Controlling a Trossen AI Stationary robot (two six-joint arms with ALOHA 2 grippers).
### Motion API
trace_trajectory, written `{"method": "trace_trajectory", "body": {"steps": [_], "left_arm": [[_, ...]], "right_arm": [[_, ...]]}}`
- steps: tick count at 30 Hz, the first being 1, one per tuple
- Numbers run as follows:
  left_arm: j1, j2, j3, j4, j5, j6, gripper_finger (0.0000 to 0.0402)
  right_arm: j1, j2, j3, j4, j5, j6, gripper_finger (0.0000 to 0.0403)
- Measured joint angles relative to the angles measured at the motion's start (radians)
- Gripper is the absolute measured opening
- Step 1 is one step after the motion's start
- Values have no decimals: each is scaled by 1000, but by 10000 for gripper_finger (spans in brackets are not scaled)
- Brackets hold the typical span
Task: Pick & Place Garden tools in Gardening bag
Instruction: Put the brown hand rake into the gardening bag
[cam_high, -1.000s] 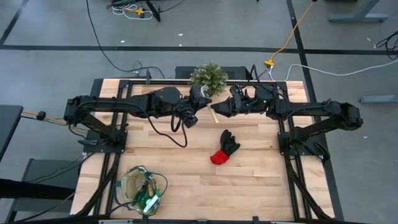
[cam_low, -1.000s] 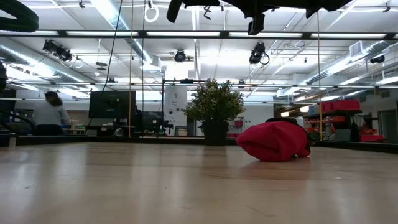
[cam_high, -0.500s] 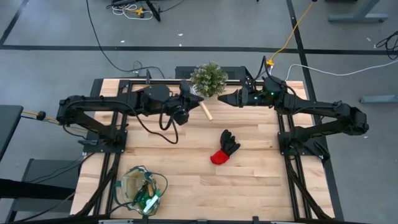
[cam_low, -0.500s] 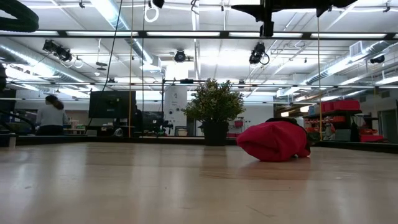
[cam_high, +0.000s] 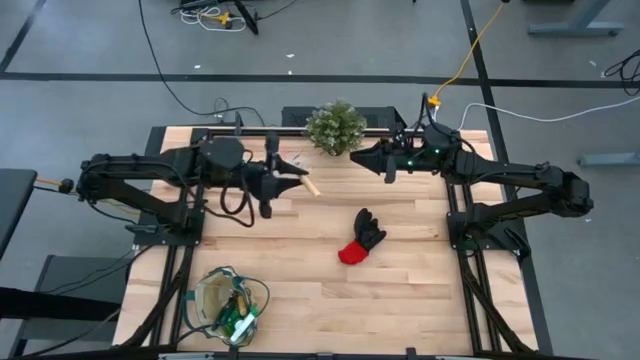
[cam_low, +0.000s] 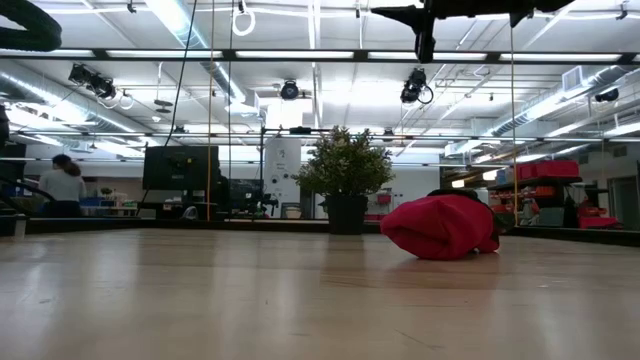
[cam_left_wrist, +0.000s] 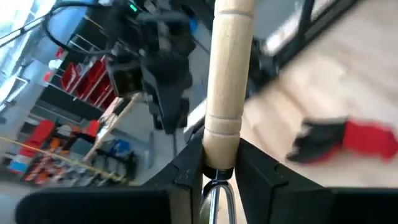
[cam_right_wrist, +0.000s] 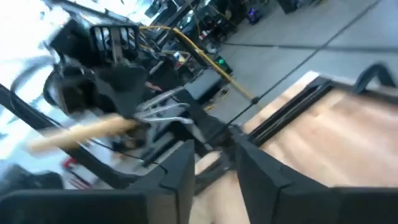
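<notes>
My left gripper (cam_high: 287, 181) is above the table's far left-middle, shut on a wooden-handled mini rake (cam_high: 303, 184). In the left wrist view the rake's handle (cam_left_wrist: 227, 74) runs away from the fingers. My right gripper (cam_high: 385, 164) is open and empty, above the far middle, to the right of the rake. The black-and-red glove (cam_high: 361, 238) lies flat on the table's middle, and it also shows in the low view (cam_low: 441, 228). The tan gardening bag (cam_high: 226, 305) with green trim stands at the near left with several things in it. My left gripper pinches the rake between its two fingers where the wooden handle meets the metal neck (cam_left_wrist: 218, 167). The handle sticks out past the fingertips toward the table's right. The rake is lifted clear of the table, roughly level.
A bushy potted plant (cam_high: 335, 126) stands at the far edge between the two arms. Dark frame rails (cam_high: 176, 262) run along the table's left and right sides. A person (cam_low: 62, 185) is in the room far behind the table.
My left gripper has carried the rake toward the table's left edge, away from the plant. My right gripper has shifted only a little, mostly toward the far edge, and the two grippers now stand apart. The glove has not moved.
</notes>
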Motion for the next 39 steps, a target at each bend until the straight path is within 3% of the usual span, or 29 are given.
{"method": "trace_trajectory", "body": {"steps": [5,12,17,39], "left_arm": [[-16,-31,3,-30,34,-127,81],[-19,-66,2,-110,35,-185,79],[-19,-71,2,-151,51,-251,79],[-124,-173,-15,-328,571,-493,79]], "right_arm": [[0,0,0,1,18,-147,74],[3,0,0,-6,30,-263,10],[34,1,0,-11,120,-370,4],[140,1,0,-17,202,-417,0]]}}
